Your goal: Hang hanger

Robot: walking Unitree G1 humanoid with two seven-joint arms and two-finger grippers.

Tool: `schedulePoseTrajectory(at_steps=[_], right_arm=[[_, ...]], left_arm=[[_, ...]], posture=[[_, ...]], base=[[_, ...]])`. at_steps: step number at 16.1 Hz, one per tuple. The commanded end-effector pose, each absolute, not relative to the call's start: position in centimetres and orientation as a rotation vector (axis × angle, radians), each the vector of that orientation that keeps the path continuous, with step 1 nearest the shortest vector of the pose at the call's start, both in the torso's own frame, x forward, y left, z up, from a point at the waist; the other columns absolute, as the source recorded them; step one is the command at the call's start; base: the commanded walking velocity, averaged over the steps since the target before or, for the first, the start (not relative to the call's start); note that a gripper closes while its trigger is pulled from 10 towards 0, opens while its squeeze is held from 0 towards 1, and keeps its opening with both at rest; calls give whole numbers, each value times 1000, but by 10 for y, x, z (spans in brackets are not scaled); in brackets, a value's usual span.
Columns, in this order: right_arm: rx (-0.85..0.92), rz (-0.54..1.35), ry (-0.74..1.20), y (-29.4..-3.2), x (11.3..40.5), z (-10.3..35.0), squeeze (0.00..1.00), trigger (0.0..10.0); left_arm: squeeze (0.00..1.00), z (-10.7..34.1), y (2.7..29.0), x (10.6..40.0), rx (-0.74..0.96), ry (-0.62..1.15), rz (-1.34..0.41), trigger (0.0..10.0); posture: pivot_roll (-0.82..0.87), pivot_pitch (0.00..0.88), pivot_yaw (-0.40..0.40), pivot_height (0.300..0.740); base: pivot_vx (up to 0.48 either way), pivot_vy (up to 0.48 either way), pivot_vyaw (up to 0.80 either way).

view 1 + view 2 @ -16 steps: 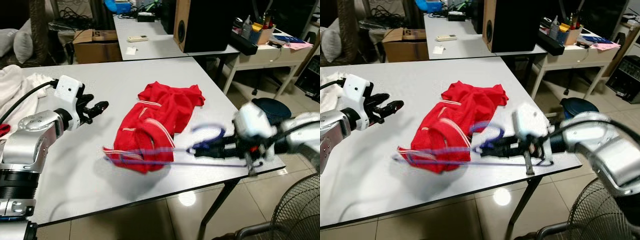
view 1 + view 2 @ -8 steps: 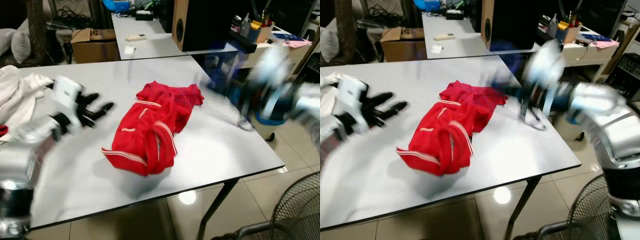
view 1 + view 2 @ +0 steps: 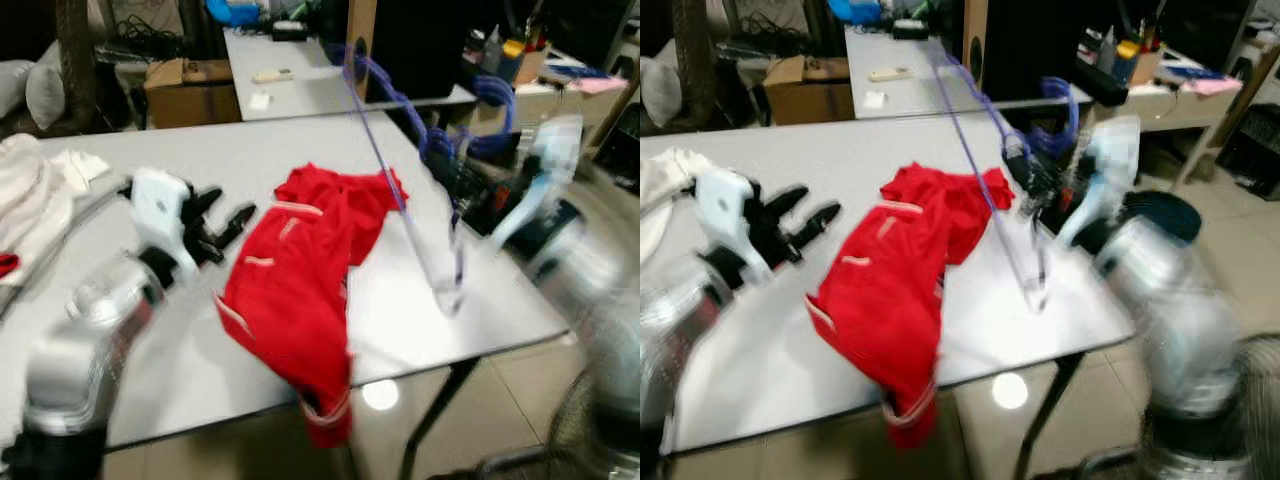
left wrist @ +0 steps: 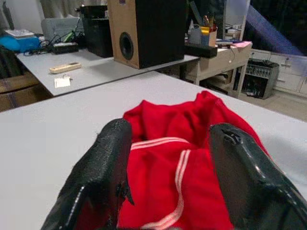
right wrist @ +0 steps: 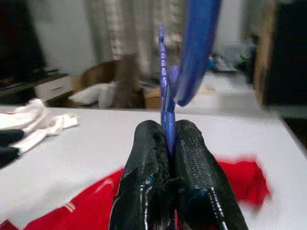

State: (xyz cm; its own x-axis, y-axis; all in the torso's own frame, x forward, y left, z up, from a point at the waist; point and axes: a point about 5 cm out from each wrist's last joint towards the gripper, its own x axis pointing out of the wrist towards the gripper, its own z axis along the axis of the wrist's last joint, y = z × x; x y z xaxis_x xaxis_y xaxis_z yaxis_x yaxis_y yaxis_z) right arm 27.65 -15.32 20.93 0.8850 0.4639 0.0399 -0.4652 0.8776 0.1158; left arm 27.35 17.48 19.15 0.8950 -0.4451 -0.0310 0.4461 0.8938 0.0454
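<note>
Hanger pinched between right gripper jaws

hanger lifted upright, garment now overhanging table edge

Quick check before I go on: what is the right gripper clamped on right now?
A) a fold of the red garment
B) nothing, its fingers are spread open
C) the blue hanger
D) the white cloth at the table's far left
C: in the right wrist view the right gripper has both fingers pressed together on the blue hanger, held up above the red garment on the table.
</note>
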Motion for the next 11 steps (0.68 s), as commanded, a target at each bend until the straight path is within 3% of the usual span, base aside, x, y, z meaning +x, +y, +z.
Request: schedulePoseTrajectory(at_steps=[1, 7, 9, 11], right_arm=[[91, 444, -4, -145, 272, 209, 0, 10000], [132, 374, 7, -131, 255, 207, 0, 10000], [-44, 401, -88, -123, 252, 229, 0, 10000], [-10, 415, -90, -121, 250, 229, 0, 10000]], left_arm=[[0, 192, 175, 269, 69, 29, -443, 10000], [0, 191, 165, 263, 86, 35, -436, 10000], [0, 194, 167, 265, 107, 26, -402, 10000], [0, 197, 167, 266, 116, 17, -391, 10000]], posture=[[43, 0, 42, 740], [43, 0, 52, 740], [51, 0, 48, 740], [59, 0, 36, 740]], base=[[0, 352, 0], [0, 353, 0], [0, 356, 0], [0, 360, 0]])
